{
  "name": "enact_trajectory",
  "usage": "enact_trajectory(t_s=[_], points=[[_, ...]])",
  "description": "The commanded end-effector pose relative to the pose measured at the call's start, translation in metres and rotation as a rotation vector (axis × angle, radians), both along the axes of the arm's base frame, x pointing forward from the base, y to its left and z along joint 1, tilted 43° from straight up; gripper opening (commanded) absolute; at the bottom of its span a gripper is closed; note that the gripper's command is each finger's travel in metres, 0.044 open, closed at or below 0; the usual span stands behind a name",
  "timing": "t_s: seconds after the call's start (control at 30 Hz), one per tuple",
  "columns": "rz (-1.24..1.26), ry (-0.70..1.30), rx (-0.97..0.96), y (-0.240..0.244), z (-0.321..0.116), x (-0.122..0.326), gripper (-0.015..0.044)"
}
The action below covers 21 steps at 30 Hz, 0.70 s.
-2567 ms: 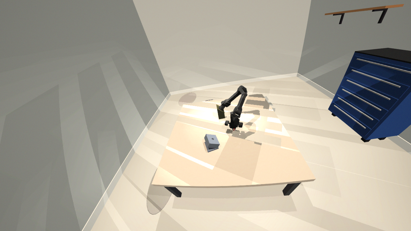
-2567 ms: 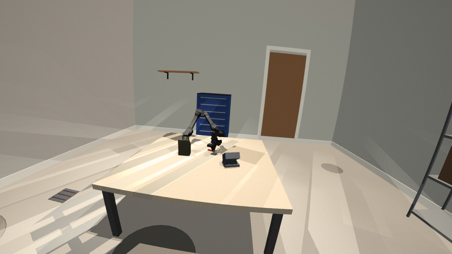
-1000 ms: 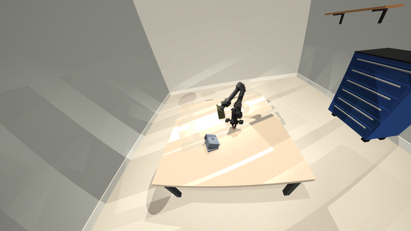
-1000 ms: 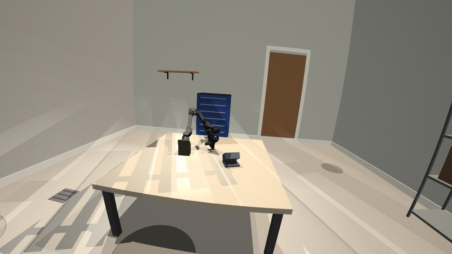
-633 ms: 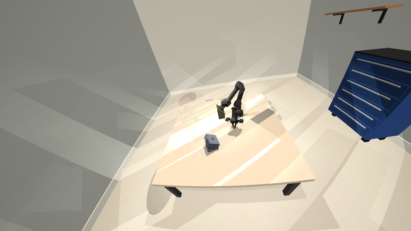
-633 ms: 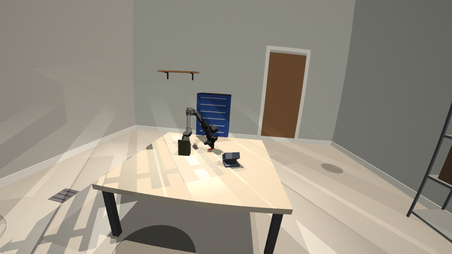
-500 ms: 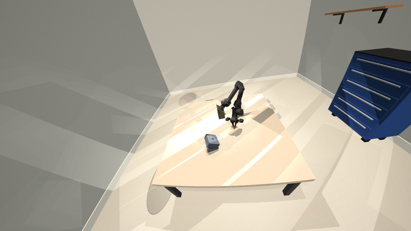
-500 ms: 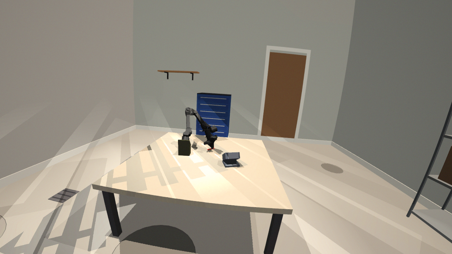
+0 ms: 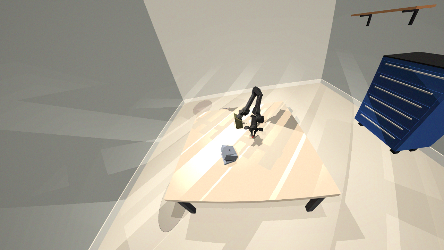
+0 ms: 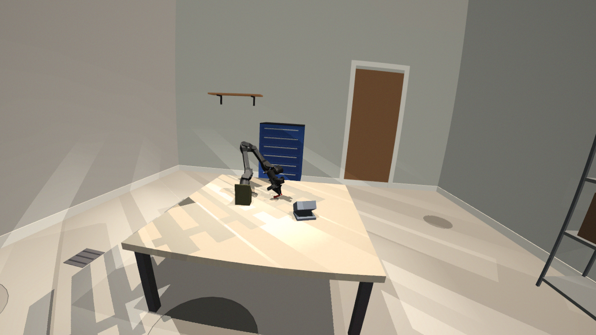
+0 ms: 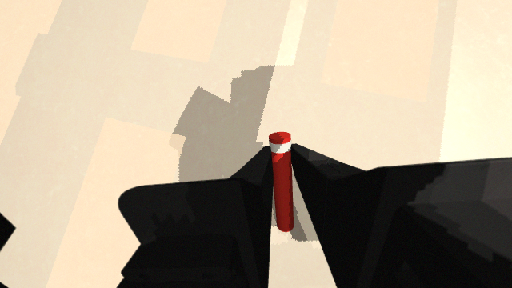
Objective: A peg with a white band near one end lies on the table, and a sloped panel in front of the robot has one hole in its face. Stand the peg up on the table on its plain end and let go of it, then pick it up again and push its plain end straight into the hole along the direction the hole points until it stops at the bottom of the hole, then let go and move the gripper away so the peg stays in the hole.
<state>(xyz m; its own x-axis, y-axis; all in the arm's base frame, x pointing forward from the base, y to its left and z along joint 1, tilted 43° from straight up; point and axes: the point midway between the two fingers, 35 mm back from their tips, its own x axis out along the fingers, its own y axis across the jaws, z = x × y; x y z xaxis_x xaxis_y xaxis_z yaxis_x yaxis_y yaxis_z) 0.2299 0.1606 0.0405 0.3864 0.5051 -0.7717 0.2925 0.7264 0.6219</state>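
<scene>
My gripper is shut on the red peg, gripping it close to its white band. In the exterior view the peg slants, its plain end lower and towards the arm's base. Whether that end touches the table cannot be told. The grey sloped panel stands on the table, apart from the gripper. Its hole shows in the top view and is hidden in the exterior view.
A dark olive upright block stands on the table close by the arm's base. A blue drawer cabinet stands on the floor beyond the table. A wall shelf hangs well away from the arm.
</scene>
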Motion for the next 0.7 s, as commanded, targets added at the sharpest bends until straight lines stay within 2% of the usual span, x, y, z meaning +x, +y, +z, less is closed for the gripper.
enact_trajectory(t_s=[0.0,0.67], points=[[-0.03,-0.032,-0.009,-0.002,0.003,-0.003,0.005],[-0.139,-0.156,-0.058,-0.004,0.01,-0.014,0.005]])
